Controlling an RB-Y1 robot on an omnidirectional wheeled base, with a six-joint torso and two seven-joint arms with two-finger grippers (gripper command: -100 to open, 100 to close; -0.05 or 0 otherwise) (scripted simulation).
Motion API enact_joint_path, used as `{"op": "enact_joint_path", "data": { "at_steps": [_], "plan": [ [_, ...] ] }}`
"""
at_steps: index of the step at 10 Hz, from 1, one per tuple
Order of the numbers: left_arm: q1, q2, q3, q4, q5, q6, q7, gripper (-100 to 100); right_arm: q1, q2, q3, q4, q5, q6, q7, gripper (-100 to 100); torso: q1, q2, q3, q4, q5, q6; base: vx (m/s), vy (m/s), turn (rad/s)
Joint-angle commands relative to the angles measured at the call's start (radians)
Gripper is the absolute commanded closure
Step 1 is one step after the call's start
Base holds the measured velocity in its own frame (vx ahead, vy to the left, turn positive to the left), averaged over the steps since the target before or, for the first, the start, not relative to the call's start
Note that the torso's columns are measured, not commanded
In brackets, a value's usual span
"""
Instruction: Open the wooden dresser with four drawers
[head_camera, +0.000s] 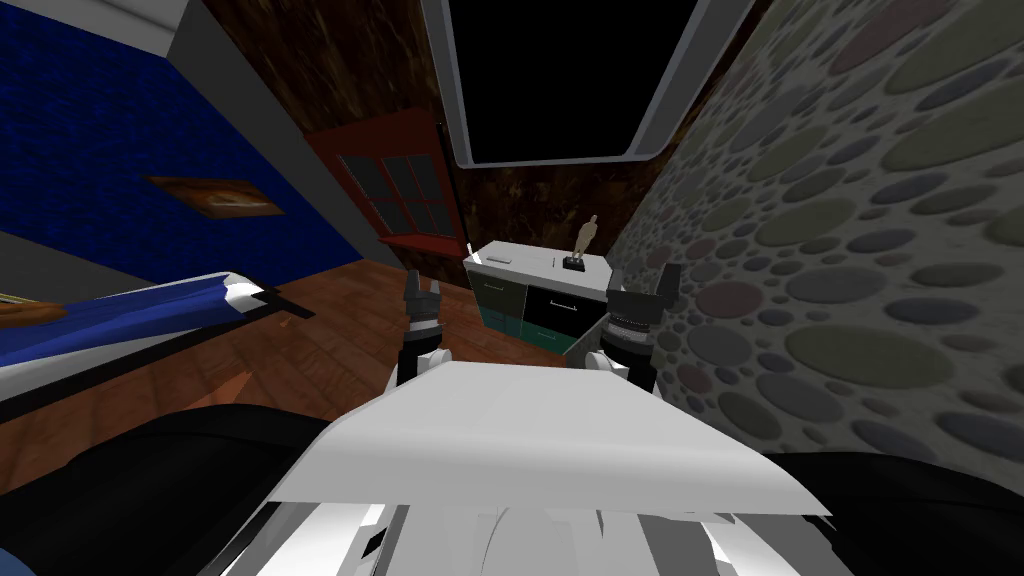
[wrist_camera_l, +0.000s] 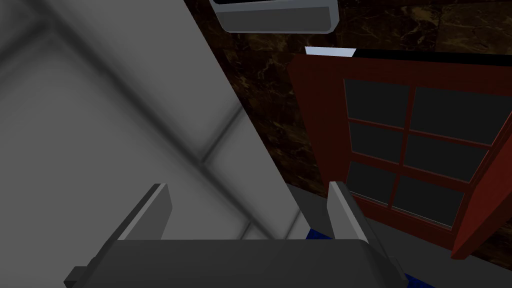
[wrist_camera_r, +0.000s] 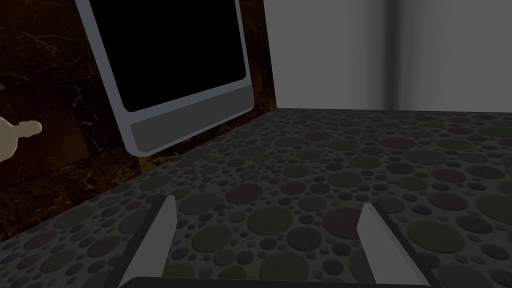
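Note:
The dresser (head_camera: 528, 263) stands ahead in the corner against the dark far wall. It has a white top and dark green, black and teal drawer fronts. A small tan figurine (head_camera: 586, 238) and a flat grey item stand on its top; the figurine's head (wrist_camera_r: 21, 131) also shows in the right wrist view. My left gripper (head_camera: 422, 294) (wrist_camera_l: 252, 212) is raised in front of my chest, short of the dresser, open and holding nothing. My right gripper (head_camera: 641, 290) (wrist_camera_r: 267, 235) is raised in front of me, well short of the dresser, also open and holding nothing.
A red door with dark panes (head_camera: 398, 190) stands ajar left of the dresser. A pebble-patterned wall (head_camera: 850, 250) runs close on my right. A bed with a blue cover (head_camera: 130, 310) lies at the left. Wooden floor (head_camera: 330, 330) stretches between me and the dresser.

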Motion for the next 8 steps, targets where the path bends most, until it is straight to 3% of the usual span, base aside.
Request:
{"op": "enact_joint_path", "data": {
  "at_steps": [1,8],
  "plan": [
    [0.0,0.0,0.0,0.0,0.0,0.0,0.0,0,0.0,0.0,0.0,0.0,0.0,0.0,0.0,0,0.0,0.04,-0.082,0.041,0.0,0.0,0.0,0.0,0.0],
    [0.0,0.0,0.0,0.0,0.0,0.0,0.0,0,0.0,0.0,0.0,0.0,0.0,0.0,0.0,0,0.0,0.544,-1.087,0.544,0.0,0.0,0.0,0.0,0.0]
  ]
}}
